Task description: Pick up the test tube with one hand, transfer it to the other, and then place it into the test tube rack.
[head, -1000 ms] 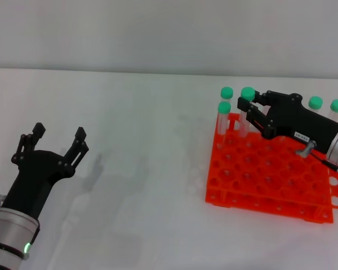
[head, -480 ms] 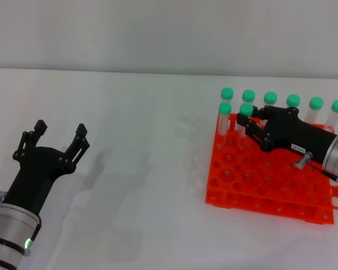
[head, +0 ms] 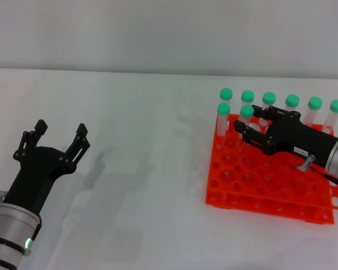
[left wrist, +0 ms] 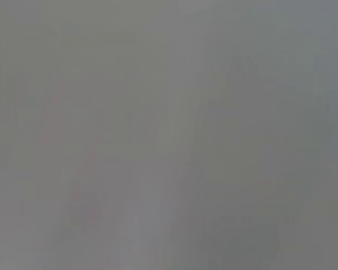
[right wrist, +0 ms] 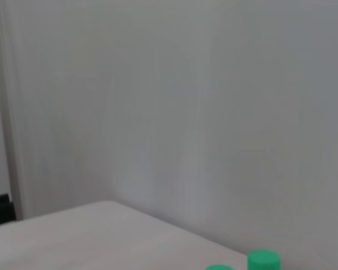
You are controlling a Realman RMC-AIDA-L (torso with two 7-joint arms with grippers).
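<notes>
The orange test tube rack stands on the right of the white table. My right gripper reaches over the rack's back left part and is opening to release a green-capped test tube. The tube stands upright with its lower end in a second-row hole, next to another capped tube. Several more green-capped tubes fill the back row. My left gripper is open and empty at the lower left, far from the rack. The right wrist view shows only two green caps at its edge.
The white table stretches between the two arms, with a pale wall behind it. The left wrist view shows only a grey blur. The rack's front rows of holes hold no tubes.
My right gripper has moved down and slightly toward me with the tube, lowering it from above the back row into a second-row hole. The back-row tubes have come into view. The left arm barely moved.
</notes>
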